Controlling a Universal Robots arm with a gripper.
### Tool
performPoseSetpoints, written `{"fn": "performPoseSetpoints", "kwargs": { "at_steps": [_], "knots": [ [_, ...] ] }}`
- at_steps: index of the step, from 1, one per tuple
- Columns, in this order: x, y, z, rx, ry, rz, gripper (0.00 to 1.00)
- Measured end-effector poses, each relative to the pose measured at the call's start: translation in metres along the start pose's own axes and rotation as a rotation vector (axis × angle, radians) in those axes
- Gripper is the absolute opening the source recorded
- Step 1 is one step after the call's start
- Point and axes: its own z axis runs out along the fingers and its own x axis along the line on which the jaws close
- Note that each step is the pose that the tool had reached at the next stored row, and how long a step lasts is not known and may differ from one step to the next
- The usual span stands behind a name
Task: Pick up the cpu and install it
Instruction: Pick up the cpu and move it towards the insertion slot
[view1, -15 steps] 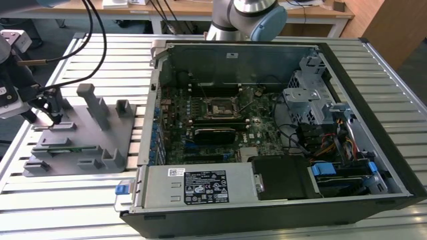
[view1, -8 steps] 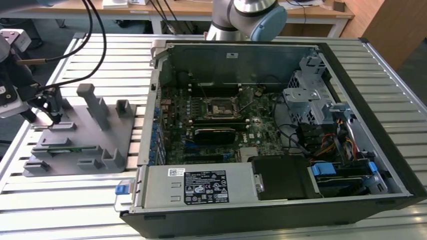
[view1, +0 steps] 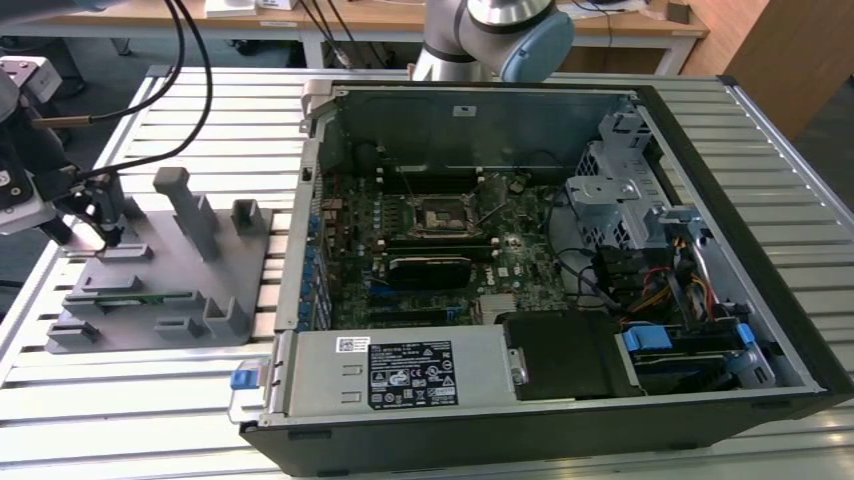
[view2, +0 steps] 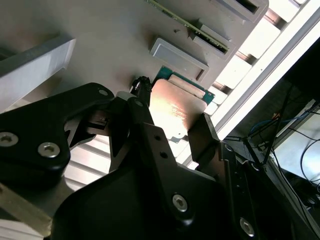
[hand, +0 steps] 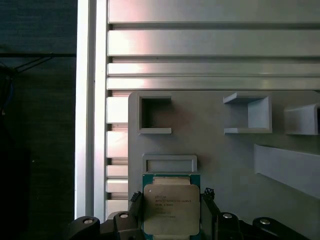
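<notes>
The cpu (hand: 171, 212) sat between the fingers (hand: 136, 199) of my end effector (hand: 171, 196), silver-grey lid up and green edge showing around it. I was closed on the cpu, with one black fingertip against each of two opposite sides, as both wrist views showed. It was low over the grey plastic fixture (view1: 167, 275), just beside a small rectangular frame (hand: 170, 163) moulded into the plate. I could not tell whether it rested on the plate or hung just off it.

In the exterior view my end effector (view1: 87, 228) was down at the far left part of that fixture. The fixture lay on the slatted metal bench (view1: 134, 400). A narrow green memory stick (view1: 134, 297) sat in a holder nearer the fixture's near edge, well apart from me.

To the exterior view's right of the fixture was the open computer case (view1: 534, 430), lying on its side on the bench. The dark square socket (view1: 441, 215) on its board was well apart from the cpu.
</notes>
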Motion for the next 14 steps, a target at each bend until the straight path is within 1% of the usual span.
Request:
{"fn": "performPoseSetpoints", "kwargs": {
  "at_steps": [14],
  "knots": [
    [0.0001, 0.0001, -0.0034, 0.0001, 0.0001, 0.0, 0.54]
  ]
}}
